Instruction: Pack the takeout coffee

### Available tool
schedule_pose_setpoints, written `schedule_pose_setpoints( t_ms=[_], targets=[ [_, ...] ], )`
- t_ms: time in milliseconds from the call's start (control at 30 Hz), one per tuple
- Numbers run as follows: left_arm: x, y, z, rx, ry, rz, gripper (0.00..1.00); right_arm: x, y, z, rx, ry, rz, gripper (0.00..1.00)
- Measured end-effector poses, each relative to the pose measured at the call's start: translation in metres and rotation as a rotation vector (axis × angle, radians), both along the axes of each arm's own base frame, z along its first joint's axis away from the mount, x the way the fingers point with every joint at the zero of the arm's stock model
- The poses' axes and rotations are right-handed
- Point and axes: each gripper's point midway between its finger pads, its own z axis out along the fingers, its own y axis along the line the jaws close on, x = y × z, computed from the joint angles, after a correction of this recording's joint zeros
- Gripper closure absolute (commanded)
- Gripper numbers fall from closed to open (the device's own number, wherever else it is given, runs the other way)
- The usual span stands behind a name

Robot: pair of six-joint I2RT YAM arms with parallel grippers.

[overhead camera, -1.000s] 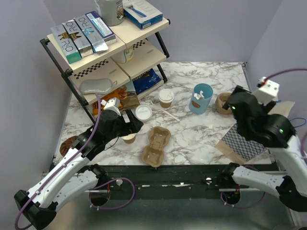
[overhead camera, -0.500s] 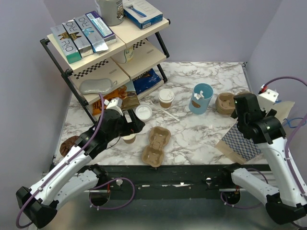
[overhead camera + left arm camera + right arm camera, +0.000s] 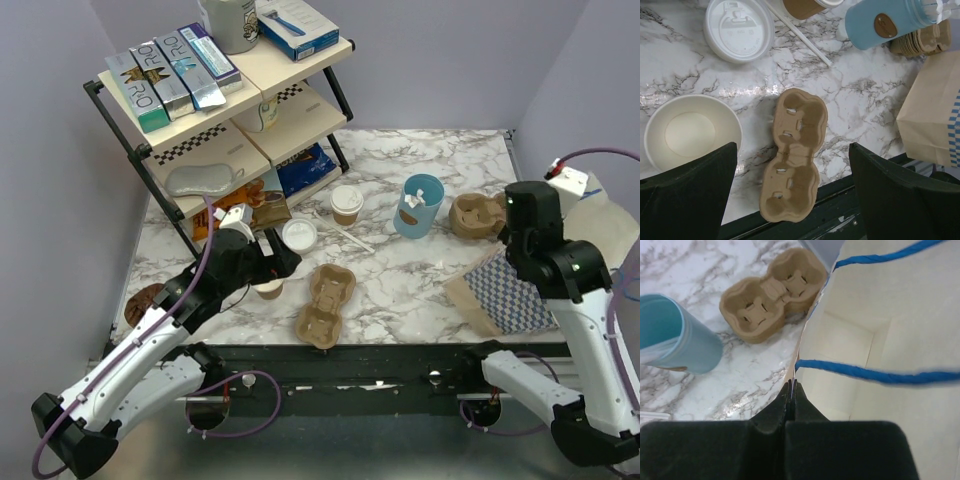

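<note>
Moved since a second ago: the right arm has swung toward the table's right edge, and the right gripper point(image 3: 791, 386) has gone from wide to clenched. It now pinches the rim of the paper bag point(image 3: 875, 340) at its open mouth.

- Paper bag: one, white inside, two blue cord handles, checkered outside, lying by the right edge.
- Left gripper point(image 3: 792, 145): unchanged, spread fully wide, grasping nothing, hanging near the front-left over the lidless cup and one carrier.
- Cups: three.
  - Takeout coffee point(image 3: 345, 203): lidded, upright mid-table toward the far edge, well apart from both grippers.
  - Blue cup point(image 3: 418, 205): just right of the takeout coffee.
  - Lidless cup point(image 3: 690, 132): empty, beside the left finger.
- Loose lid point(image 3: 738, 29): one.
- Cup carriers: a single one and a nested stack.
  - Front carrier point(image 3: 792, 160): at the front edge.
  - Far stack point(image 3: 772, 295): just beside the bag's mouth.
- Straws point(image 3: 350, 238): one loose on the table, more in the blue cup.
- Shelf rack point(image 3: 200, 120): one, far-left corner.
</note>
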Motion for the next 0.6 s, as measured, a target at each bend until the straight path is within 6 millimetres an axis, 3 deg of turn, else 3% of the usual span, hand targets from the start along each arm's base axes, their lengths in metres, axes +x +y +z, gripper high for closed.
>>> schedule_pose_setpoints(
  t_ms=[167,267,400,600],
  targets=[
    [0.000,0.000,0.000,0.001,-0.002,-0.001,0.01,-0.014,-0.001,0.056,0.010,-0.134,0.074,0.99],
    [0.000,0.000,-0.001,0.006,0.001,-0.003,0.01,-0.022,0.007,0.080,0.006,-0.188,0.192,0.99],
    [0.002,-0.001,-0.007,0.020,0.018,-0.003,0.01,-0.023,0.032,0.094,-0.011,-0.217,0.412,0.99],
    [0.003,-0.002,-0.014,0.037,0.038,-0.004,0.01,-0.015,0.093,0.100,-0.021,-0.221,0.818,0.99]
  ],
)
